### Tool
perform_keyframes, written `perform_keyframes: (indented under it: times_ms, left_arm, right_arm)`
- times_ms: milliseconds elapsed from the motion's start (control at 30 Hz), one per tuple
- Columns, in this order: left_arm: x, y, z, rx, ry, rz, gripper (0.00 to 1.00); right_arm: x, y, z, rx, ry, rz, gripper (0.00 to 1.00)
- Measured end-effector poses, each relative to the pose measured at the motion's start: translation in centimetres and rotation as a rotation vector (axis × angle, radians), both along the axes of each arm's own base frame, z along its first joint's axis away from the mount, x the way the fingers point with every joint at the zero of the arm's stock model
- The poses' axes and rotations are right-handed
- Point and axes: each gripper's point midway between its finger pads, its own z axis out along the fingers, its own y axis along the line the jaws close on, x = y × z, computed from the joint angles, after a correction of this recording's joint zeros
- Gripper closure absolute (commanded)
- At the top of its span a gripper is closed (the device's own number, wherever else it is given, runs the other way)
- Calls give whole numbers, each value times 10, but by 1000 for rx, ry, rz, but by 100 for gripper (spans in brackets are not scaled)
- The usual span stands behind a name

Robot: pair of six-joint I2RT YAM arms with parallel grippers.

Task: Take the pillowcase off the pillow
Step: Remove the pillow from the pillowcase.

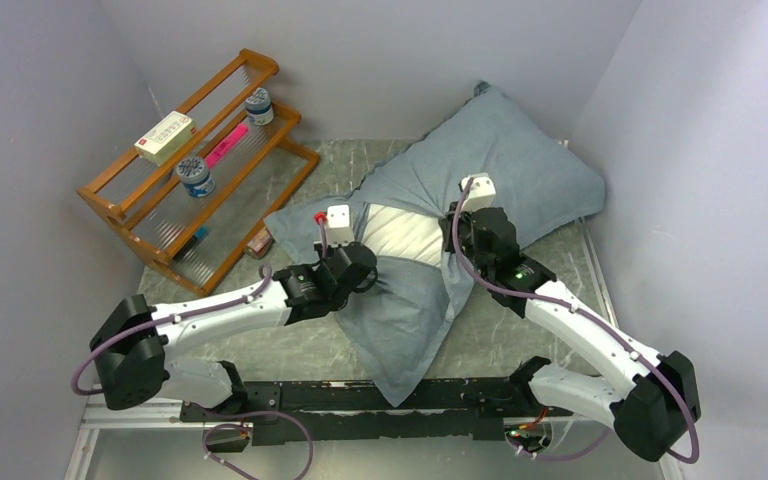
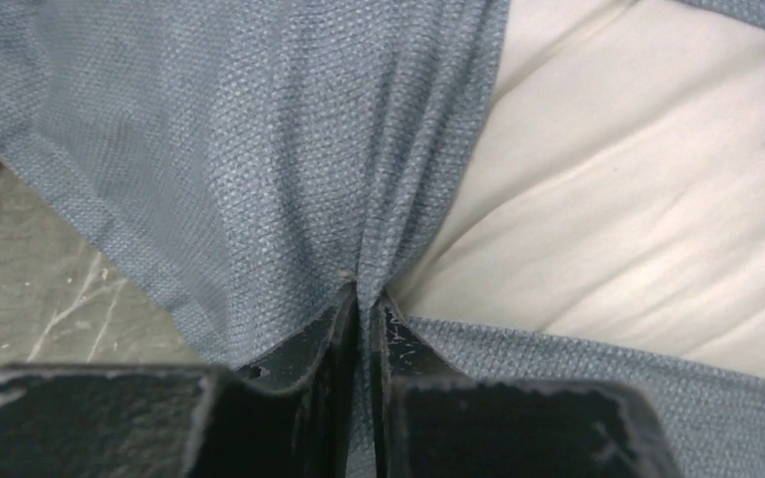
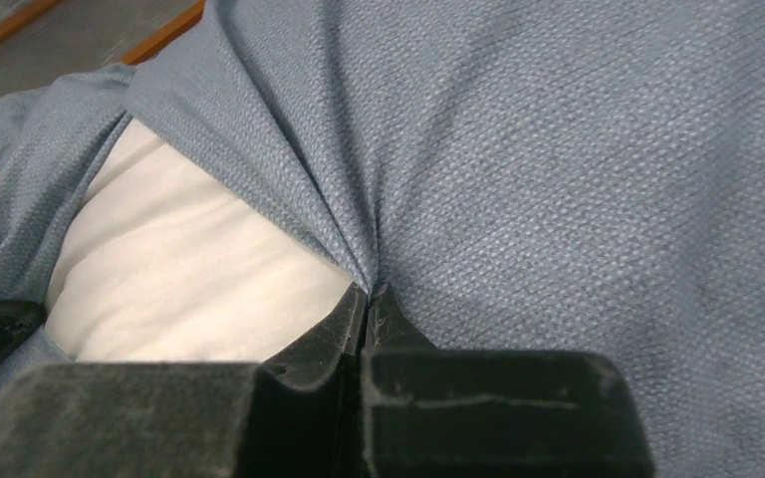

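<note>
Fingers of left gripper (image 2: 367,297) and right gripper (image 3: 369,295) each pinch pillowcase (image 1: 520,170) fold; pillow (image 1: 400,232) exposed between.

Slate blue-grey pillowcase (image 1: 520,170) lies diagonal, puckered at an opening — white pillow (image 1: 400,232) exposed there, otherwise covered.

Top external: high, behind arm bases, looking down and forward over table (image 1: 300,345) to far wall. Whole table in shot, wooden rack (image 1: 260,62) at far-left corner.

Left wrist: right behind left gripper (image 2: 367,299), tight on pillowcase (image 2: 259,149), facing along own fingers (image 2: 299,349). Sliver of table at frame's left.

Right wrist: just as tight behind right gripper (image 3: 369,294), rack rail top left.

All three share white pillow (image 1: 400,232) patch, mid-table.
</note>
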Motion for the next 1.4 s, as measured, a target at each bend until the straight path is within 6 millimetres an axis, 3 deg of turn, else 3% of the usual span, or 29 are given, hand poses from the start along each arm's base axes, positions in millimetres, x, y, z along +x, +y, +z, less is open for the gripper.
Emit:
perform_keyframes:
  times_ms: [233, 367, 667, 800, 933, 1100, 1400]
  left_arm:
    - [-7, -9, -2, -78, 8, -112, 95]
    - [-11, -13, -3, -110, 4, -155, 95]
    - [-14, -16, 1, -141, -6, -185, 95]
    - [-15, -15, 1, -145, -7, -183, 95]
    - [-17, -11, 4, -159, -14, -182, 95]
    - [-22, -6, 10, -188, -19, -179, 95]
    - [-33, 14, 9, -253, 0, -108, 95]
  right_arm:
    - [-6, 15, 1, -7, 24, 102, 75]
    - [-14, 28, 8, -8, 33, 187, 55]
    - [-36, 78, 31, -19, -1, 407, 19]
    - [-40, 103, 23, -65, 13, 462, 15]
    - [-36, 118, -5, -155, 55, 452, 14]
    - [-17, 108, -38, -278, 95, 343, 15]
    - [12, 77, -35, -341, 72, 141, 18]
